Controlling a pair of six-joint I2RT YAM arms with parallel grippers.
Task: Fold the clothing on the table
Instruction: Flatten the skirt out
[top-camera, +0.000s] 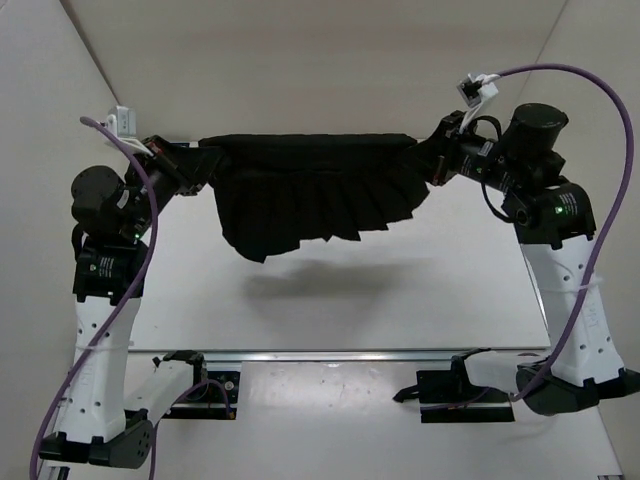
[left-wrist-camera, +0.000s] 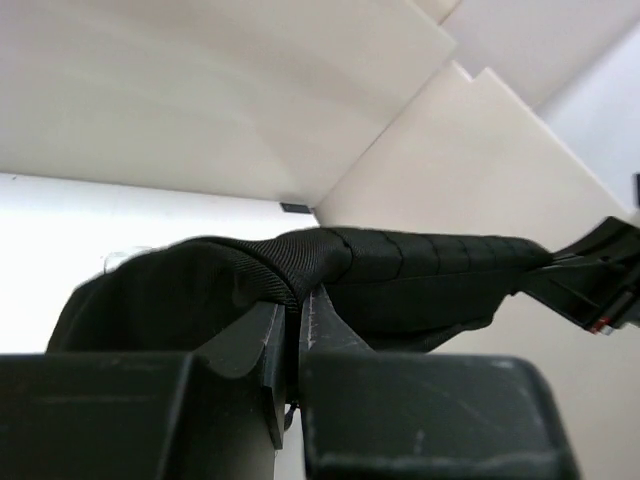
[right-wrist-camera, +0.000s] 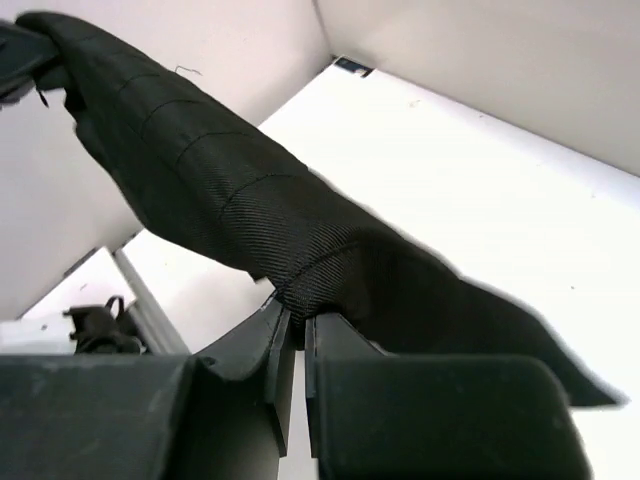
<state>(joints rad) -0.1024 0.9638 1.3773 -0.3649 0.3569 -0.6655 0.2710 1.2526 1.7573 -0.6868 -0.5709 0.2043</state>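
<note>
We note left gripper (left-wrist-camera: 298, 300) and right gripper (right-wrist-camera: 297, 320) both pinched tight on the clothing (top-camera: 310, 195) at its waistband (top-camera: 310, 143) ends; it hangs above worktop (top-camera: 420, 290).

Plain white table (top-camera: 400, 300), small dark corner mark (right-wrist-camera: 352, 67), soft shadow (top-camera: 320, 278) mid-surface.

This is looking like a robotics lab test cell.
The left arm (top-camera: 100, 330) and right arm (top-camera: 578, 300) are sitting bolted along a metal rail (top-camera: 340, 353) at the near edge of a white tabletop (top-camera: 450, 290); plain white panels (top-camera: 300, 60) are boxing it in on three sides, and purple cables (top-camera: 560, 69) are looping off both arms.
</note>
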